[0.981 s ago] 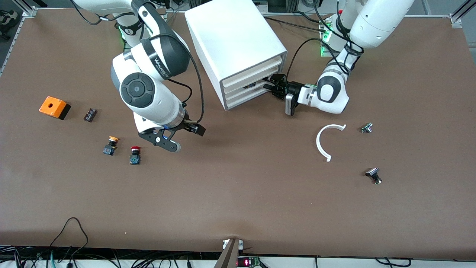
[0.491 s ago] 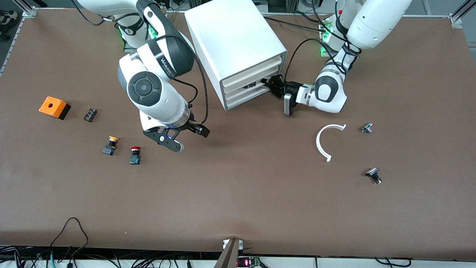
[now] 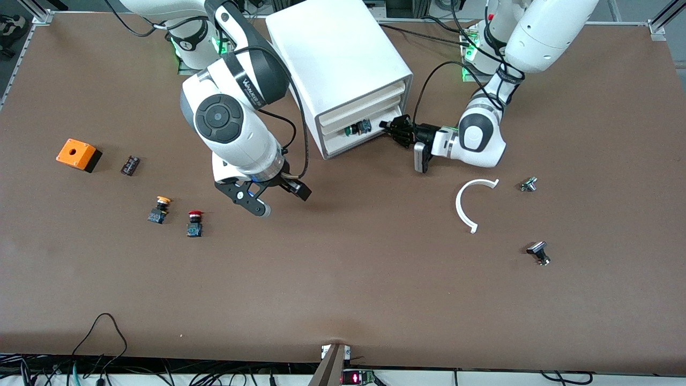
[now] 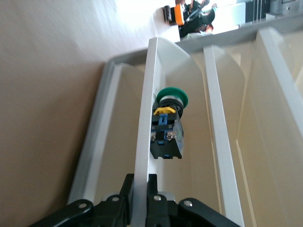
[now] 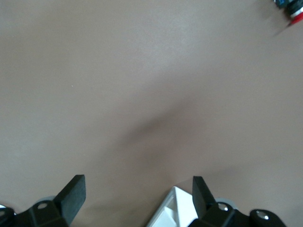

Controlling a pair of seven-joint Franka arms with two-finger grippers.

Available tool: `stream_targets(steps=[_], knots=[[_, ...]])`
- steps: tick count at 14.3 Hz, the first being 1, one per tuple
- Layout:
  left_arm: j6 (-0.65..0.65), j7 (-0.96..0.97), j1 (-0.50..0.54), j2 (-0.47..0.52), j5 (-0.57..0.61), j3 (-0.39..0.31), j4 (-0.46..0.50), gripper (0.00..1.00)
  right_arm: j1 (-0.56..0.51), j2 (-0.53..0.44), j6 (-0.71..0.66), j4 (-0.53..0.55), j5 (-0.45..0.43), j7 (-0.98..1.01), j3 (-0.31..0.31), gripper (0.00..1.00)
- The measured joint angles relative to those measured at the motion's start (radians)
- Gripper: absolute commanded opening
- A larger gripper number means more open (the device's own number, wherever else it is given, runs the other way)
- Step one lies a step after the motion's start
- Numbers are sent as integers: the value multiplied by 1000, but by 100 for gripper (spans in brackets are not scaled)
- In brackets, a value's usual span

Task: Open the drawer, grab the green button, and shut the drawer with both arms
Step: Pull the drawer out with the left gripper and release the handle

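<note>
My left claw (image 4: 140,198) pinching the drawer (image 3: 358,130) front's edge, upper middle of the frame, green button (image 3: 352,129) lying inside the part-open drawer, my right claw (image 3: 278,199) spread wide, hanging over bare bench (image 3: 343,279).

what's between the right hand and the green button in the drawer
In the front view, bare table and the cabinet's corner separate the right hand from the green button.

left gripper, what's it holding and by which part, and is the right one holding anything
The left gripper is shut on the drawer, pinching its front wall's edge. The right gripper, open over bare table, holds nothing.
</note>
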State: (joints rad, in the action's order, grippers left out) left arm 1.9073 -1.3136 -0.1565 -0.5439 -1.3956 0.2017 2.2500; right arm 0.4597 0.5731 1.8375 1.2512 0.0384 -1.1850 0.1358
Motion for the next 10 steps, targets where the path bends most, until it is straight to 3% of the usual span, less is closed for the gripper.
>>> stream_targets(steps=[7,9,10], knots=[[-19,171,28,-80,158,-63,-240,0,84,88,34,-97,0,-248,-1,100],[-19,209,38,-93,196,-65,-286,99,116,117,50,-117,-2,-319,-2,100],[-13,232,40,-100,200,-67,-300,100,131,130,62,-122,-7,-353,-3,100]])
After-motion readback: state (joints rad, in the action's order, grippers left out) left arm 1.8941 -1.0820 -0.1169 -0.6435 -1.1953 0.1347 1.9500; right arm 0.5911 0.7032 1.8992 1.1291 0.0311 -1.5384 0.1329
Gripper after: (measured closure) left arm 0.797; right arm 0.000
